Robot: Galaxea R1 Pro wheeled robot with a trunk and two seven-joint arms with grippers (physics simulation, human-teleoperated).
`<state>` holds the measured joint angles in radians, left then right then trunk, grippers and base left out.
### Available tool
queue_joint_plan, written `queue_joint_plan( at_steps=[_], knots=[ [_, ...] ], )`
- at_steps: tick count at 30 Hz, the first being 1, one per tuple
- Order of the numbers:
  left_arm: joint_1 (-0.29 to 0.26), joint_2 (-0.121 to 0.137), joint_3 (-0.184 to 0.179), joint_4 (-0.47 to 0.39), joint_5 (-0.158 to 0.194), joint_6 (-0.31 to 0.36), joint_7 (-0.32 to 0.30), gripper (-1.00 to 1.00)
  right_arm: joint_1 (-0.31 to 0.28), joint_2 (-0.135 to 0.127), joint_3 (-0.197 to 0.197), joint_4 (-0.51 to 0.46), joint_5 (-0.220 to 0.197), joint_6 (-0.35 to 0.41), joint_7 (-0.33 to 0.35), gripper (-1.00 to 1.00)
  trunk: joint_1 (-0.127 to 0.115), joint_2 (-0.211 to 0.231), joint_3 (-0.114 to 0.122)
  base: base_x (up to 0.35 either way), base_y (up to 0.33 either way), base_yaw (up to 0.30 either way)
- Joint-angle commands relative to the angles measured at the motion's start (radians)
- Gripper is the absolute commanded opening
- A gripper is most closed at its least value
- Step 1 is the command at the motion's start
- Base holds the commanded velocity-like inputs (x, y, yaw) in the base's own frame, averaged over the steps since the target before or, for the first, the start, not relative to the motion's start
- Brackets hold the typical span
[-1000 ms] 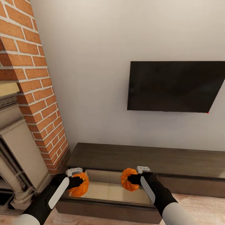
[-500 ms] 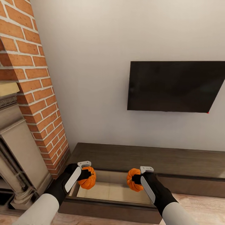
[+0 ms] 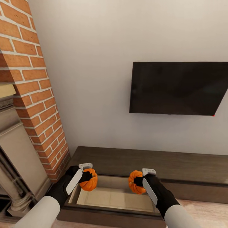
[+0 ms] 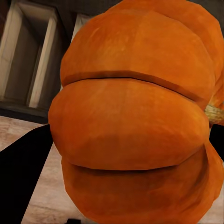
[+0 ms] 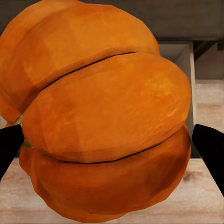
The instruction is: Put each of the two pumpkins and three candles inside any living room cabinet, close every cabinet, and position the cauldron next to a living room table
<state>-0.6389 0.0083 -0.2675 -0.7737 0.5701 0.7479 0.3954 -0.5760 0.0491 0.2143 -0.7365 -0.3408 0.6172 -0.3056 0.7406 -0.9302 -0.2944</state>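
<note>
2 pumpkins (image 3: 89,183) above open drawer (image 3: 110,198)

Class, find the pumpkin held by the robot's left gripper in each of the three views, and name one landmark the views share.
Head view: left pumpkin, low left of centre, over the open drawer.
Left wrist view: left pumpkin, close up, central.
Right wrist view: that is the other pumpkin.
Shared landmark: the open drawer.

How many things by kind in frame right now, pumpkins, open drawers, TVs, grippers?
Pumpkins: 2, one in the left gripper (left pumpkin), one in the right gripper (right pumpkin)
Open drawers: 1 (drawer of the cabinet)
TVs: 1 (TV)
Grippers: 2
Total: 6
</note>
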Motion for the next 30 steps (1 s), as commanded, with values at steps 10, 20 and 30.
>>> queue_joint_plan(
  at_steps=[10, 20, 30],
  knots=[
    [-0.001, 0.001, -0.007, -0.003, 0.010, 0.001, 0.010, -1.00, -0.001, 0.000, 0.004, -0.001, -0.010, 0.002, -0.010, -1.00, 0.000, -0.001, -0.001, 0.113, 0.000, 0.000],
    [-0.001, 0.001, -0.018, -0.004, 0.010, 0.001, 0.011, -1.00, -0.001, -0.002, 0.002, 0.001, -0.011, 0.002, -0.012, -1.00, 0.016, -0.029, -0.014, 0.005, 0.000, 0.000],
    [0.000, -0.027, -0.052, 0.008, -0.025, -0.057, 0.011, -1.00, -0.001, -0.001, 0.002, 0.000, -0.012, -0.001, -0.011, -1.00, 0.054, -0.099, -0.045, 0.000, 0.000, 0.000]
  ],
)
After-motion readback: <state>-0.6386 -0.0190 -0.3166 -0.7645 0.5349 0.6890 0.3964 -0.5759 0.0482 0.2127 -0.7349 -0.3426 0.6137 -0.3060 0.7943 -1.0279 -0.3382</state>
